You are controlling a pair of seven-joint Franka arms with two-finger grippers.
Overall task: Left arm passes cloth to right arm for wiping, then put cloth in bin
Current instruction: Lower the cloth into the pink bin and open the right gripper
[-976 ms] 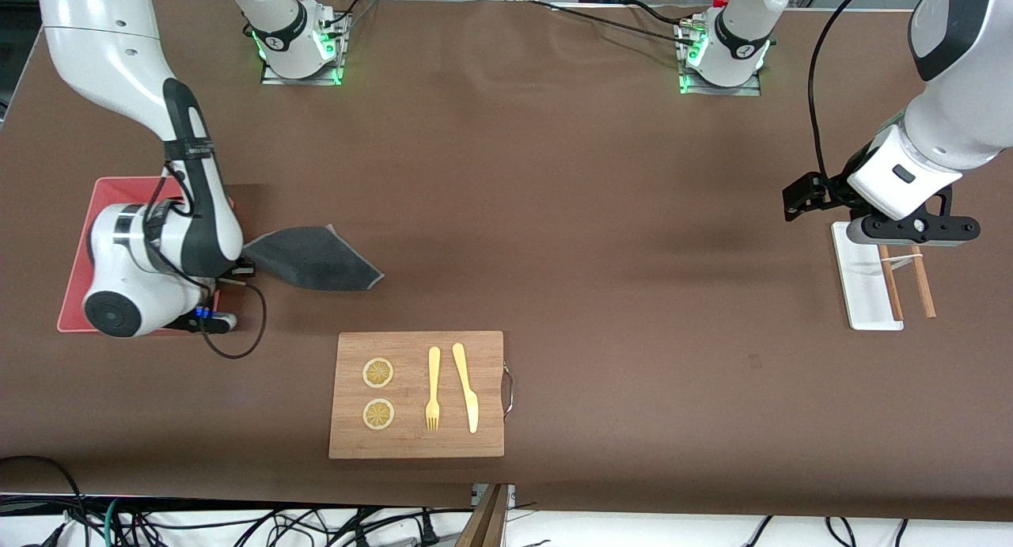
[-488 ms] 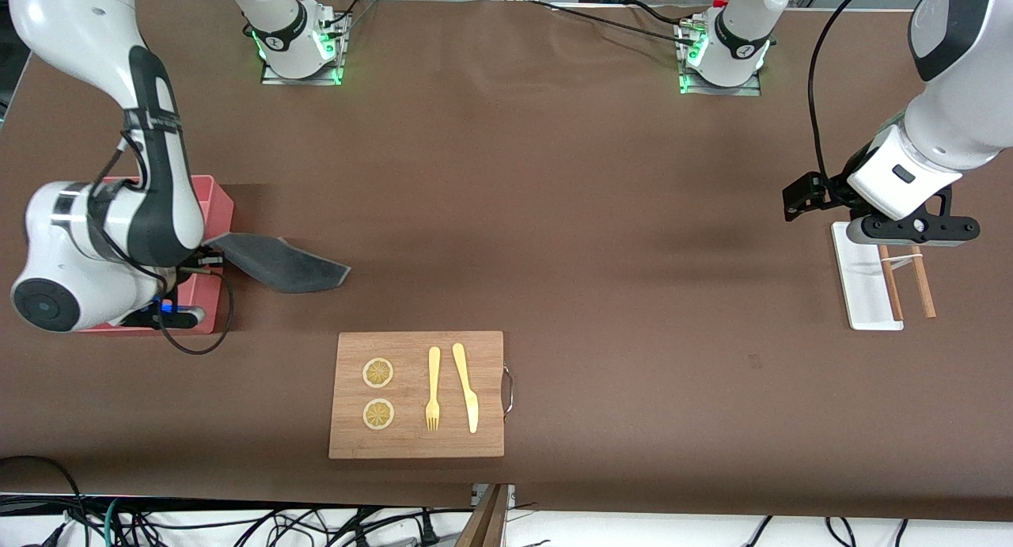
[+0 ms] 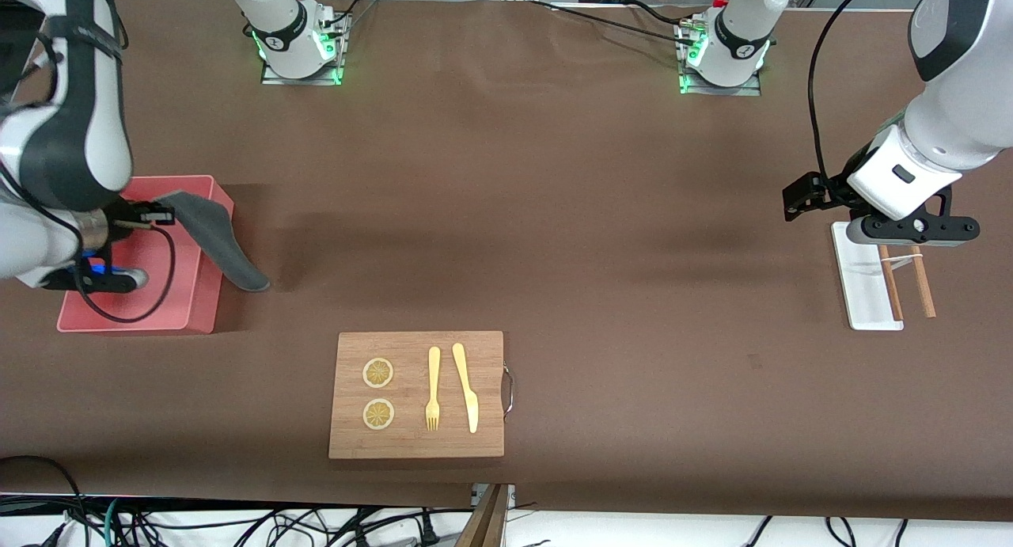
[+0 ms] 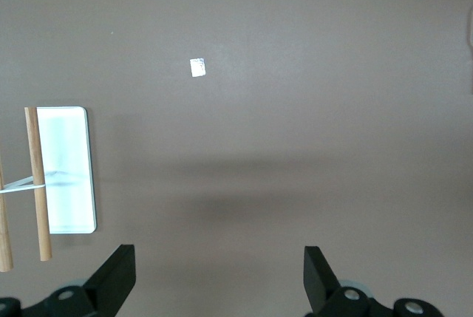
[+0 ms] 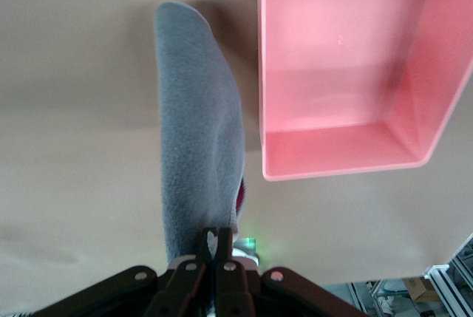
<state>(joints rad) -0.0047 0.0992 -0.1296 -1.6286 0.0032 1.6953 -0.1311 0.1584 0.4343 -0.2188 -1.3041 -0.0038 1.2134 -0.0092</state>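
My right gripper [image 3: 162,212] is shut on one end of the dark grey cloth [image 3: 215,238] and holds it in the air over the pink bin [image 3: 190,294]. The cloth hangs down from the fingers and drapes past the bin's rim toward the table's middle. In the right wrist view the cloth [image 5: 199,154] hangs from the shut gripper [image 5: 216,239] beside the bin [image 5: 347,147], whose inside looks bare. My left gripper [image 3: 910,229] is open and empty over the small white tray [image 3: 859,282]; its fingers [image 4: 118,276] stand wide apart over bare tabletop.
A wooden cutting board [image 3: 417,394] with two lemon slices, a yellow fork and a yellow knife lies nearer the front camera. The white tray [image 4: 66,169] carries two wooden sticks [image 3: 906,278] at the left arm's end of the table.
My right arm has lifted the cloth almost straight up. The left arm has not moved.
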